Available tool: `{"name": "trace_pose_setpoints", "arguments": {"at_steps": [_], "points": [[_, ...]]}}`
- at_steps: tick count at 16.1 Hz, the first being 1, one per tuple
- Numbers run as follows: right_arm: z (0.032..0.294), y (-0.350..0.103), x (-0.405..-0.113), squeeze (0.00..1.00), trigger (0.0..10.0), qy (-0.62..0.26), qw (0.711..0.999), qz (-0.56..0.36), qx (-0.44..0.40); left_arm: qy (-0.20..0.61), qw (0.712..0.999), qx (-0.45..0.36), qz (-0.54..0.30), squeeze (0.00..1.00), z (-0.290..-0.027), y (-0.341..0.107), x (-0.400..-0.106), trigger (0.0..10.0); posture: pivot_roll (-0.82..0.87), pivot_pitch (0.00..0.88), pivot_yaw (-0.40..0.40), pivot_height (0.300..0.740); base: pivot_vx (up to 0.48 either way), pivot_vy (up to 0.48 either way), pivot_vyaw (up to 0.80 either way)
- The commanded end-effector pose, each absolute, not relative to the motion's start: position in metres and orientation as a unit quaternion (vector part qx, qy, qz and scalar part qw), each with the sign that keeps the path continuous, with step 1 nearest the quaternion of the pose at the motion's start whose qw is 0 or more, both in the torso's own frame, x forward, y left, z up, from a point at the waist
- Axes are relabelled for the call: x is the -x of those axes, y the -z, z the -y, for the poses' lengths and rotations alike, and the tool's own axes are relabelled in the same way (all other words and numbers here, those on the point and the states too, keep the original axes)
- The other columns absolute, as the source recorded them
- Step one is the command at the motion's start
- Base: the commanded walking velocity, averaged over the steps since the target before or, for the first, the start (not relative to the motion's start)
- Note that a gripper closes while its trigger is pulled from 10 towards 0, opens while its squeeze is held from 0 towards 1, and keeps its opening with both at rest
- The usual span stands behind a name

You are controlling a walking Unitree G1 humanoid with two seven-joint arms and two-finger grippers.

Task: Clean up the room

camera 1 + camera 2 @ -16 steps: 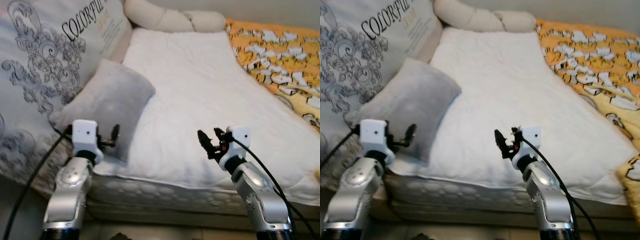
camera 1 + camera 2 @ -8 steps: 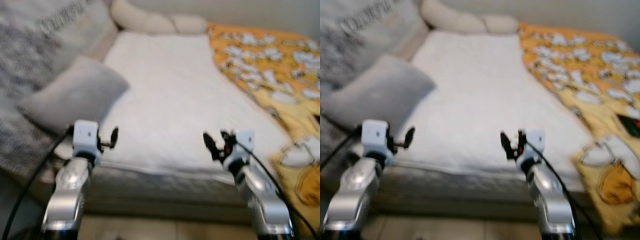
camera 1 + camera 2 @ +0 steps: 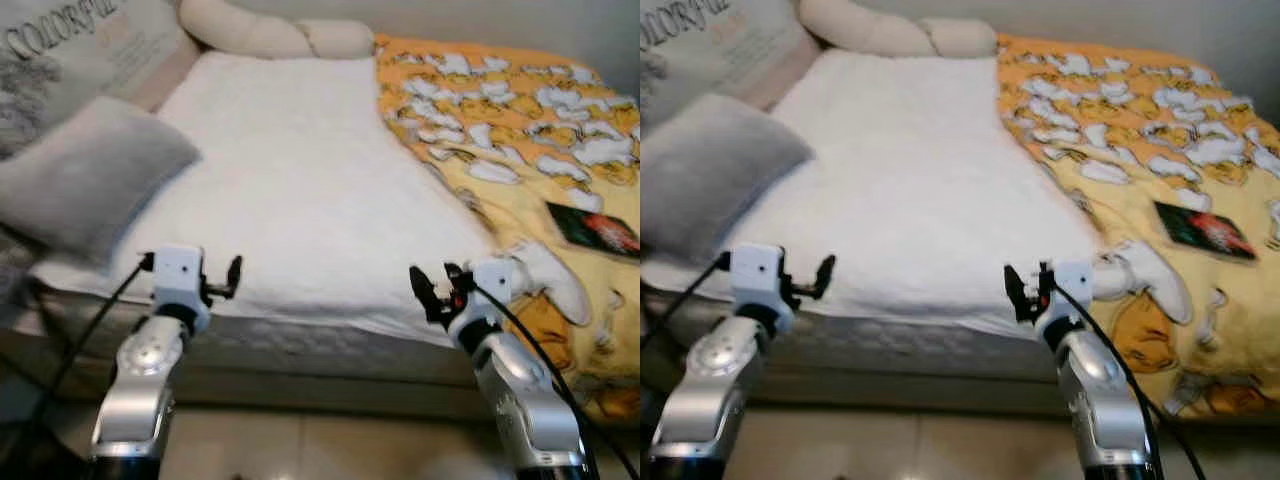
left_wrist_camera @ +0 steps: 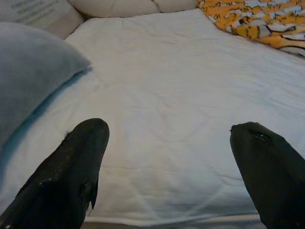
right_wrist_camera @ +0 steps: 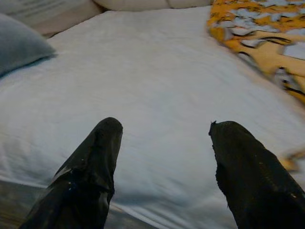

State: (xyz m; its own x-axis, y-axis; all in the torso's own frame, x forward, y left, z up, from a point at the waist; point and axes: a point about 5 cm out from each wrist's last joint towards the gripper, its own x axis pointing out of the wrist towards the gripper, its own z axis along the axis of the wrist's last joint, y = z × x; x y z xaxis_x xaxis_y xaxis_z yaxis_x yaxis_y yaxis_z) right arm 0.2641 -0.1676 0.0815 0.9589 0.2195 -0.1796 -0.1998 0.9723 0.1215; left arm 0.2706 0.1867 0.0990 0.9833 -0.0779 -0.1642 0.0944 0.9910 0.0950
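A bed with a white quilt (image 3: pixel 300 170) stands before me. An orange blanket with white cartoon prints (image 3: pixel 520 130) lies spread over its right side and hangs off the front edge. A grey pillow (image 3: pixel 85 175) rests at the left of the bed. A dark book (image 3: pixel 592 228) lies on the blanket at the right. My left gripper (image 3: pixel 232 275) and right gripper (image 3: pixel 432 290) are both open, held up in front of the mattress edge, holding nothing. Both wrist views look along the fingers (image 4: pixel 71 167) (image 5: pixel 90 167) over the white quilt.
A large printed cushion (image 3: pixel 60 50) leans at the far left, a cream bolster (image 3: pixel 270 35) lies along the head of the bed. Tiled floor (image 3: pixel 320 445) runs below the mattress edge. Cables trail from both wrists.
The camera has swung to the right: the pillow and cushion slid left, more of the orange blanket and the book came into view. Both grippers stay open and held as before.
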Motion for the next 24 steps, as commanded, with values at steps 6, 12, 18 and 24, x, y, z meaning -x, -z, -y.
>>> {"name": "trace_pose_setpoints", "arguments": {"at_steps": [6, 12, 18, 24], "points": [[0.179, -0.080, -0.261, 0.00, 10.0, -0.087, 0.990, -0.100, -0.042, 0.062, 0.994, -0.053, -0.069, 0.00, -0.175, -0.103, -0.273, 10.0, 0.03, 0.000, 0.016, 0.740, 0.000, -0.480, 0.00], [0.181, -0.077, -0.259, 0.00, 10.0, -0.084, 0.989, -0.114, -0.050, 0.089, 0.994, -0.032, -0.049, 0.00, -0.168, -0.108, -0.273, 10.0, 0.03, 0.000, 0.017, 0.740, 0.000, 0.000, 0.00], [0.185, -0.080, -0.261, 0.00, 10.0, -0.086, 0.990, -0.106, -0.043, 0.095, 0.994, -0.020, -0.042, 0.00, -0.164, -0.107, -0.270, 10.0, 0.03, 0.000, 0.004, 0.740, 0.255, 0.000, -0.51], [0.184, -0.082, -0.266, 0.00, 10.0, -0.099, 0.989, -0.104, -0.035, 0.085, 0.995, -0.016, -0.042, 0.00, -0.167, -0.106, -0.269, 10.0, 0.04, 0.000, -0.005, 0.740, 0.343, 0.000, 0.00]]}}
